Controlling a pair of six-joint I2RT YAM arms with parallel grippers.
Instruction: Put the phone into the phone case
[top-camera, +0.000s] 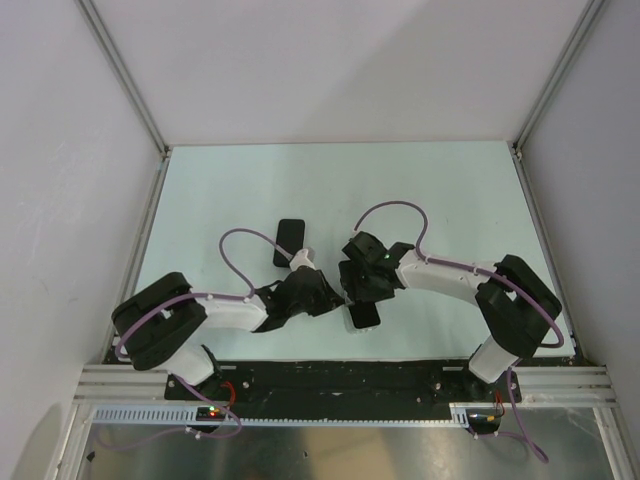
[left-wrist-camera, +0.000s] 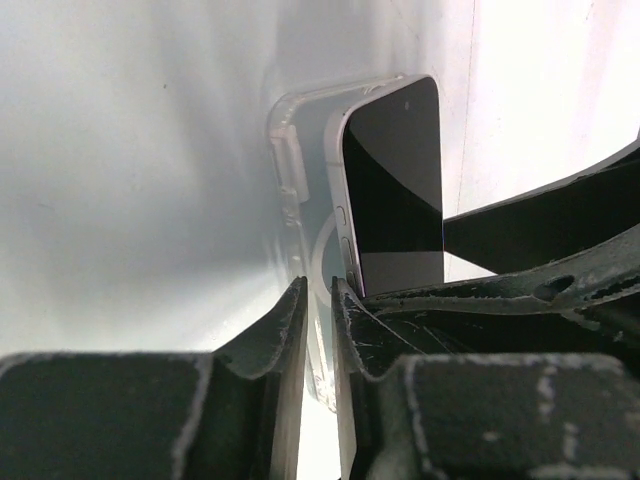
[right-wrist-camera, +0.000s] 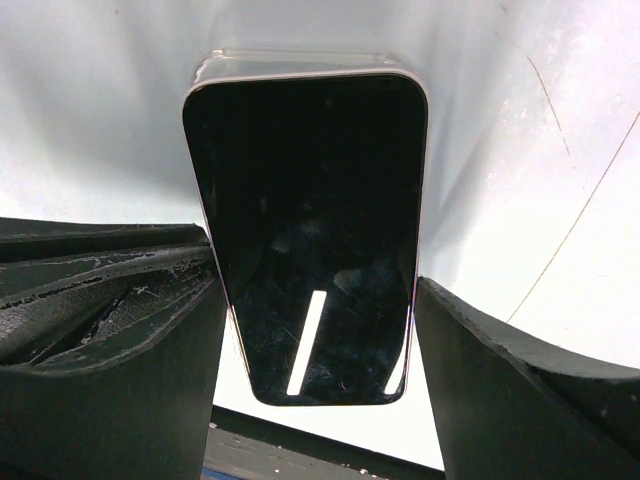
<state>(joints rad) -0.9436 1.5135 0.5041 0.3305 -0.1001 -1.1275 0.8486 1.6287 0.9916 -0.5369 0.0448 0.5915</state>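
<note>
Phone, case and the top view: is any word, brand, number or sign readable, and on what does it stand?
No text can be read.
The phone: screen dark, glare only.
The clear case: no print visible.
The boards at the arm bases: too small to read.

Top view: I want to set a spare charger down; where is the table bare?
Bare: the far half of the table, up to the back wall. Crowded: near centre, where left arm, right arm, phone and black slab cluster.
</note>
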